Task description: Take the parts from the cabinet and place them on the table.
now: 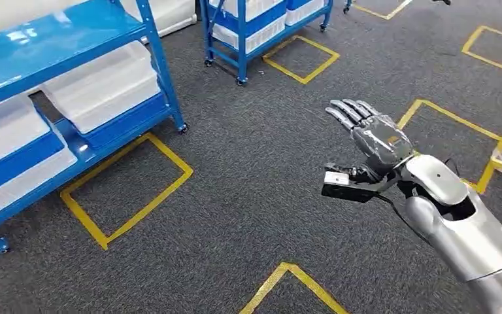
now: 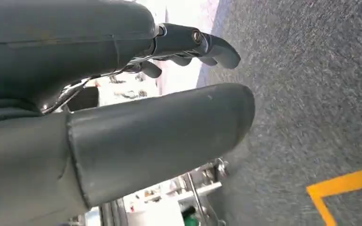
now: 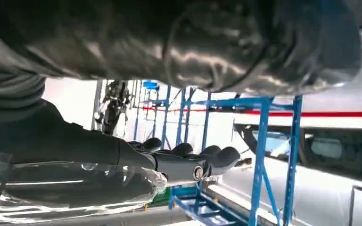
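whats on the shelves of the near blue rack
White plastic bins sit on the blue rack, lower ones partly under its top shelf. Their contents cannot be seen.

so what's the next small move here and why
Probably keep moving with empty hands, not reach for the shelves. The right hand is open and empty, with clear plastic wrapped round it. The blue metal shelving rack with white plastic bins stands off to the left, and the empty left hand hangs over grey carpet.
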`<state>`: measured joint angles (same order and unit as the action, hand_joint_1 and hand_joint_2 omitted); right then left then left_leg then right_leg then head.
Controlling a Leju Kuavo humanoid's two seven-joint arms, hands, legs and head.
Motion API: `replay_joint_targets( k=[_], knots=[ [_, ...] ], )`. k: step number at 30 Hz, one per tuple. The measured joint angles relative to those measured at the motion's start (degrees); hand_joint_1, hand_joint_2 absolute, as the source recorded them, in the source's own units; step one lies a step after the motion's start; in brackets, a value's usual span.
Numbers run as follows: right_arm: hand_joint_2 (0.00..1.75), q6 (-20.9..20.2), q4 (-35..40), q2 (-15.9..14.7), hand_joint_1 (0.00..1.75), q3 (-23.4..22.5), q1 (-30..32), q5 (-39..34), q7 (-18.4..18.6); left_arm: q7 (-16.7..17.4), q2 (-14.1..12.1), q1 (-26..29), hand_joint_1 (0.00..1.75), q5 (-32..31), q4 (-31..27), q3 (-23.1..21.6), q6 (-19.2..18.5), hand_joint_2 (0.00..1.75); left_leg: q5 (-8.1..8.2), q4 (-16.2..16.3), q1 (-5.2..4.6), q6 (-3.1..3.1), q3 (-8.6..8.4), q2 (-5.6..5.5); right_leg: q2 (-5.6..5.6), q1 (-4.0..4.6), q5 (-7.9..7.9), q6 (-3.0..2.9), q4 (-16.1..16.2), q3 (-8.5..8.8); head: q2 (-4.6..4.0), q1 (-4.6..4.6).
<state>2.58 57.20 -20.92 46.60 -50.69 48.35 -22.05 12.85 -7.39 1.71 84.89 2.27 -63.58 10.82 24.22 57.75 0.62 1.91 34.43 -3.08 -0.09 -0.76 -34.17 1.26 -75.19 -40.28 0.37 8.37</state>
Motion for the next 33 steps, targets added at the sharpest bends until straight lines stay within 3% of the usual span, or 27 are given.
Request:
replay_joint_targets(
  k=[2, 3, 4, 7, 8, 9, 10, 11, 13, 14, 15, 17, 18, 19, 20, 23, 24, 25, 26, 27, 28, 29, 30, 31, 32, 33],
  knots=[
    [0.00, 0.5, -0.3, -0.2, 0.00, -0.3, 0.1, 0.1, -0.1, 0.0, 0.0, -0.1, 0.00, 0.5, 0.0, -0.1, -0.2, 0.00, 0.16, 0.4, 0.09, -0.24, -0.03, -1.48, 0.96, -0.25, 5.87, -0.15, 9.6, 4.25, 0.00, 0.00],
    [0.00, 0.7, -0.4, -0.3, 0.00, -0.6, 0.1, 0.3, -0.1, -0.1, 0.0, -0.1, 0.00, 0.6, 0.0, -0.1, -0.3, 0.00, 0.30, 0.6, 0.15, -0.50, 0.09, -2.10, 3.29, -0.54, 7.78, -0.21, 14.3, 6.18, 0.00, 0.00],
    [0.00, 0.8, -0.6, -0.5, 0.00, -0.8, 0.3, 0.3, -0.2, -0.3, 0.0, -0.2, 0.00, 0.7, 0.0, -0.1, -0.3, 0.00, 0.24, 0.9, -0.08, -0.96, 0.50, -2.73, 5.37, -0.48, 6.95, -0.33, 15.4, 6.76, 0.00, 0.00],
    [0.00, 0.9, -0.9, -0.7, 0.00, -0.9, 1.1, 0.7, 0.0, -0.5, 0.0, -0.2, 0.00, 0.9, 0.0, -0.3, -0.1, 0.00, -0.45, 0.4, 0.56, -2.14, 1.10, -4.82, 3.56, -0.04, 6.86, -0.69, 15.8, 6.97, 0.00, 0.02],
    [1.75, 0.9, -0.9, -0.6, 0.00, -1.0, 1.2, 0.8, 0.0, -0.5, 0.0, 0.0, 0.00, 0.9, 0.0, -0.3, -0.3, 0.00, -0.58, 0.3, 0.29, -2.68, 1.26, -5.48, 2.76, -0.36, 7.17, -1.18, 16.4, 7.15, 0.00, 0.02],
    [1.75, 0.9, -0.9, -0.4, 0.00, -1.0, 1.2, 0.8, -0.1, -0.5, 0.0, 0.0, 0.00, 1.0, 0.0, -0.4, -0.6, 0.00, 0.22, 1.2, 0.38, -2.63, 1.54, -3.47, 1.78, -0.50, 7.47, -1.66, 17.0, 7.47, 0.02, 0.09],
    [1.75, 1.0, -1.0, -0.4, 0.00, -1.1, 1.3, 0.9, 0.0, -0.5, 0.0, -0.1, 0.00, 1.0, 0.0, -0.6, -1.2, 0.00, 1.95, 3.5, 0.01, -2.63, 2.60, -0.48, 1.27, -0.47, 7.59, -2.12, 17.2, 7.62, 0.00, 0.37],
    [1.75, 1.0, -1.2, -0.4, 0.00, -1.2, 1.5, 1.2, 0.0, -0.6, 0.0, -0.2, 0.00, 1.0, 0.0, -0.7, -1.8, 0.00, 4.08, 7.4, 0.09, -2.72, 4.50, 1.13, 0.41, -0.28, 7.57, -2.42, 17.3, 7.59, 0.00, 0.31],
    [1.75, 1.0, -2.3, -0.4, 0.00, -1.5, 2.3, 1.8, 0.0, -1.2, 0.0, -0.2, 0.00, 1.7, -0.1, -1.0, -2.9, 0.00, 7.84, 16.6, 0.16, -2.87, 8.77, 2.42, -1.34, 0.07, 7.50, -2.54, 17.3, 7.50, 0.00, 0.33],
    [1.75, 1.1, -3.0, -0.4, 0.00, -1.5, 2.8, 2.3, -0.1, -1.8, 0.0, -0.1, 0.00, 1.7, -0.1, -1.0, -3.5, 0.00, 8.06, 18.4, 0.15, -2.94, 9.60, 2.54, -2.08, 0.17, 7.46, -2.59, 17.2, 7.46, 0.00, 0.33],
    [1.75, 1.2, -4.0, -0.4, 0.00, -1.5, 3.4, 2.8, -0.1, -2.1, 0.0, -0.1, 0.00, 1.9, -0.1, -1.0, -3.8, 0.00, 6.92, 17.5, 0.15, -2.91, 8.99, 2.65, -2.93, 0.28, 7.40, -2.63, 17.1, 7.47, 0.00, 0.33],
    [1.75, 1.8, -5.8, -0.3, 0.00, -1.5, 4.2, 3.3, -0.2, -2.7, 0.0, 0.1, 0.00, 2.1, -0.1, -1.2, -4.4, 0.00, 2.62, 9.2, 0.05, -2.56, 4.40, 3.23, -4.24, 0.36, 7.16, -2.47, 16.9, 7.54, 0.00, 0.35],
    [1.75, 2.1, -6.8, -0.4, 0.00, -1.5, 4.4, 3.3, -0.2, -2.9, 0.0, 0.1, 0.00, 2.4, -0.1, -1.3, -4.4, 0.00, 0.57, 3.8, -0.13, -2.12, 1.34, 4.91, -4.86, 0.43, 6.94, -2.29, 16.7, 7.64, 0.00, 0.35],
    [1.75, 2.3, -8.0, -0.5, 0.00, -1.7, 4.8, 3.2, -0.2, -3.0, 0.0, 0.1, 0.00, 2.6, -0.1, -1.5, -4.4, 0.00, 1.34, 0.9, -0.74, -1.77, -0.20, 7.63, -5.54, 0.87, 6.65, -1.96, 16.5, 7.57, 0.00, 0.35],
    [1.75, 2.4, -9.2, -0.8, 0.00, -1.9, 5.2, 2.9, -0.2, -3.2, 0.0, 0.1, 0.00, 2.7, -0.1, -1.6, -4.4, 0.00, 0.96, 0.8, -0.83, -1.28, -0.05, 6.67, -6.04, 1.02, 6.54, -1.72, 16.4, 7.54, 0.02, 0.26],
    [1.75, 2.9, -12.7, -1.3, 0.00, -3.0, 7.5, 1.8, -0.6, -3.4, 0.0, 0.5, 0.00, 2.8, -0.1, -1.9, -4.4, 0.00, 0.71, 0.5, -0.76, -0.69, 0.04, 4.42, -8.13, 1.10, 6.39, -1.00, 16.7, 8.26, 0.00, 0.24],
    [1.75, 2.9, -13.7, -1.6, 0.00, -3.5, 8.1, 1.4, -0.7, -3.4, 0.0, 0.7, 0.00, 2.8, -0.1, -2.0, -4.4, 0.00, 0.35, -0.1, -0.29, -0.22, -0.31, 3.99, -6.27, 0.57, 5.78, -0.44, 16.3, 8.07, 0.00, 0.22],
    [1.75, 2.9, -14.7, -1.7, 0.00, -4.1, 8.7, 1.1, -0.9, -3.4, 0.0, 0.6, 0.00, 2.9, -0.1, -2.1, -4.5, 0.00, 0.22, -0.2, -0.27, 0.05, -0.29, 3.50, -2.47, 0.35, 4.35, -0.14, 14.5, 7.37, 0.02, 0.26],
    [1.75, 2.9, -15.6, -2.2, 0.00, -4.5, 9.4, 0.7, -0.9, -3.4, 0.0, 0.6, 0.00, 2.9, -0.1, -2.2, -4.6, 0.00, 0.12, -0.2, -0.25, 0.20, -0.20, 3.10, -0.96, 0.25, 2.26, 0.02, 11.2, 5.82, 0.00, 0.22],
    [1.75, 2.8, -16.8, -2.7, 0.00, -5.0, 10.7, 0.3, -0.7, -3.4, 0.0, 0.5, 0.00, 3.0, -0.1, -2.2, -4.6, 0.00, 0.06, -0.2, -0.24, 0.37, -0.09, 2.34, -0.23, 0.17, -0.35, 0.29, 5.7, 3.24, 0.00, 0.22],
    [1.75, 2.8, -17.8, -3.1, 0.00, -5.5, 11.9, -0.2, -0.2, -3.4, 0.0, 0.4, 0.00, 3.0, -0.1, -2.2, -4.8, 0.00, 0.05, -0.2, -0.26, 0.40, -0.04, 1.52, -0.06, 0.07, -1.90, 0.45, 1.4, 1.12, 0.00, 0.22],
    [1.75, 2.7, -18.9, -3.4, 0.00, -6.0, 13.5, -0.8, 0.1, -3.5, 0.0, 0.5, 0.00, 3.1, -0.1, -2.3, -5.2, 0.00, 0.04, -0.1, -0.26, 0.41, -0.03, 0.64, 0.00, 0.03, -2.20, 0.51, -1.2, -0.27, 0.02, 0.22],
    [1.75, 2.7, -19.8, -3.6, 0.00, -6.5, 15.0, -1.3, 0.4, -3.6, 0.0, 0.6, 0.00, 3.1, -0.1, -2.3, -5.6, 0.00, 0.05, -0.1, -0.24, 0.40, -0.07, -0.14, 0.01, 0.00, -1.04, 0.52, -0.7, -0.25, 0.00, 0.22],
    [1.75, 2.7, -20.6, -3.7, 0.00, -6.9, 16.5, -1.8, 0.8, -3.6, 0.0, 0.6, 0.00, 3.3, -0.1, -2.3, -5.7, 0.00, 0.07, 0.1, -0.20, 0.36, -0.08, -0.92, 0.08, -0.06, 1.30, 0.47, 2.4, 1.00, 0.00, 0.22],
    [1.75, 2.8, -21.4, -4.0, 0.00, -7.4, 17.8, -2.3, 1.1, -3.8, 0.0, 0.6, 0.00, 3.4, -0.1, -2.4, -5.9, 0.00, 0.14, 0.2, -0.16, 0.26, -0.08, -1.71, 0.31, -0.15, 4.05, 0.35, 7.2, 3.22, 0.00, 0.22],
    [1.75, 2.7, -22.2, -4.2, 0.00, -7.9, 19.0, -2.8, 1.6, -4.0, 0.0, 0.6, 0.00, 3.4, -0.1, -2.4, -6.2, 0.00, 0.27, 0.5, -0.13, 0.07, -0.08, -2.45, 1.39, -0.30, 6.75, 0.21, 12.9, 5.90, 0.00, 0.22]
  ],
)
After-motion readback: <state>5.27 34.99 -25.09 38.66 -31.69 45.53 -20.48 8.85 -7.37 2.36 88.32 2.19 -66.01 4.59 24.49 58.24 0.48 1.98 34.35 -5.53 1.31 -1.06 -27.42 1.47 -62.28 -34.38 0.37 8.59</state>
